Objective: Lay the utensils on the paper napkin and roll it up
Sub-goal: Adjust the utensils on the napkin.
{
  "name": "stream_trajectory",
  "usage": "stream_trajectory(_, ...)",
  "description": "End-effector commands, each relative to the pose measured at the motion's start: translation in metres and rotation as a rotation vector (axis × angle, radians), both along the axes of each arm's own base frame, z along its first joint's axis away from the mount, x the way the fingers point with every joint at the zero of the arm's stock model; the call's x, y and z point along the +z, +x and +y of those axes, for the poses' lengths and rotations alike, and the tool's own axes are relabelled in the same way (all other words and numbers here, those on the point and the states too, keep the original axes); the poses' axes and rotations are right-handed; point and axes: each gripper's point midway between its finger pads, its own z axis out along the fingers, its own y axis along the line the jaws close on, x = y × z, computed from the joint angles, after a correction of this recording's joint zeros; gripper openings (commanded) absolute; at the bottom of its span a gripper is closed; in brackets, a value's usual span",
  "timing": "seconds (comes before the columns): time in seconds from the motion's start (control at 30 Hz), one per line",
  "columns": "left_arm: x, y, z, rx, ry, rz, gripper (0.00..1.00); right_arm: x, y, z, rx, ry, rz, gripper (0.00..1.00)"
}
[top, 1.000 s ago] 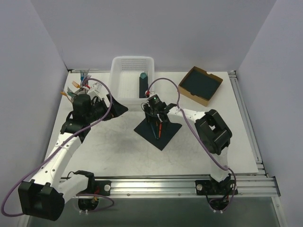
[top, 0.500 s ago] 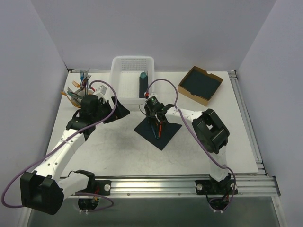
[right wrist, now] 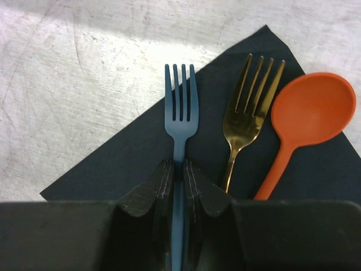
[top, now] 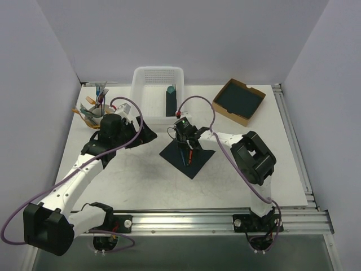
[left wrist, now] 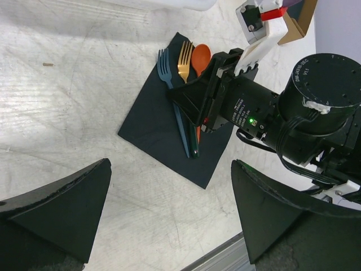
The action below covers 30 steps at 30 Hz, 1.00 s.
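Three utensils side by side on the paper napkin, heads toward the far side of the table: blue fork, gold fork, orange spoon, left to right as seen from the right wrist. Napkin flat and unrolled, turned like a diamond near the middle of the table, just in front of the white basket.

Right gripper low over the sheet, its two fingers pressed together on the blue fork's handle, pinching it just behind the tines. Gold fork and orange spoon lying free beside it, their handles partly hidden under the gripper's body.

Left gripper off to the napkin's left, held above the table, fingers spread wide and clear of the sheet.

Inside the basket, a dark roll with a teal tip. At far right, a cardboard box holding a stack of dark sheets. At far left, a cup of spare cutlery.
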Motion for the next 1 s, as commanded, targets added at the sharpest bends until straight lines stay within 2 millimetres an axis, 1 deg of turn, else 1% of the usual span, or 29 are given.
stream_trajectory(0.0,0.001,0.003,-0.003,0.005,0.012,-0.013,0.96,0.031,0.005,-0.003,-0.071,0.044,-0.075,0.06)
stream_trajectory(0.17,-0.002,0.002,-0.011,0.005,0.023,-0.013,0.96,0.044,0.007,-0.010,-0.116,0.061,-0.110,0.06)
stream_trajectory(0.23,-0.003,0.001,-0.017,-0.003,0.025,-0.013,0.96,0.046,0.007,-0.012,-0.124,0.059,-0.115,0.07)
stream_trajectory(0.3,-0.006,0.001,-0.020,-0.004,0.033,-0.013,0.96,0.042,0.008,-0.016,-0.134,0.041,-0.109,0.07)
stream_trajectory(0.33,-0.008,0.000,-0.022,-0.009,0.037,-0.010,0.96,0.042,0.009,-0.015,-0.133,0.040,-0.107,0.08)
stream_trajectory(0.4,-0.013,0.001,-0.024,-0.010,0.047,0.001,0.96,0.036,0.010,-0.017,-0.138,0.026,-0.095,0.11)
stream_trajectory(0.47,-0.016,0.000,-0.027,-0.017,0.052,0.003,0.96,0.033,0.011,-0.017,-0.142,0.027,-0.091,0.13)
stream_trajectory(0.57,-0.026,0.000,-0.033,-0.023,0.069,0.015,0.96,0.030,0.013,-0.019,-0.157,0.026,-0.091,0.18)
stream_trajectory(0.67,-0.032,0.001,-0.038,-0.029,0.076,0.020,0.96,0.026,0.015,-0.022,-0.167,0.027,-0.085,0.22)
stream_trajectory(0.7,-0.037,0.000,-0.041,-0.036,0.083,0.031,0.96,0.026,0.015,-0.022,-0.169,0.026,-0.084,0.25)
stream_trajectory(0.8,-0.047,-0.001,-0.050,-0.051,0.094,0.044,0.97,0.028,0.015,-0.027,-0.179,0.031,-0.083,0.32)
stream_trajectory(0.83,-0.048,-0.001,-0.053,-0.054,0.092,0.042,0.98,0.029,0.013,-0.030,-0.186,0.029,-0.082,0.32)
stream_trajectory(0.87,-0.051,0.000,-0.055,-0.053,0.096,0.043,1.00,0.043,0.014,-0.034,-0.198,0.046,-0.104,0.32)
stream_trajectory(0.9,-0.058,0.000,-0.059,-0.060,0.102,0.056,0.94,0.048,0.013,-0.039,-0.206,0.053,-0.113,0.30)
stream_trajectory(0.93,-0.058,0.000,-0.066,-0.076,0.094,0.046,0.90,0.045,0.008,-0.048,-0.211,0.045,-0.105,0.29)
stream_trajectory(0.97,-0.061,0.000,-0.071,-0.084,0.091,0.051,0.85,0.054,0.011,-0.059,-0.230,0.061,-0.108,0.27)
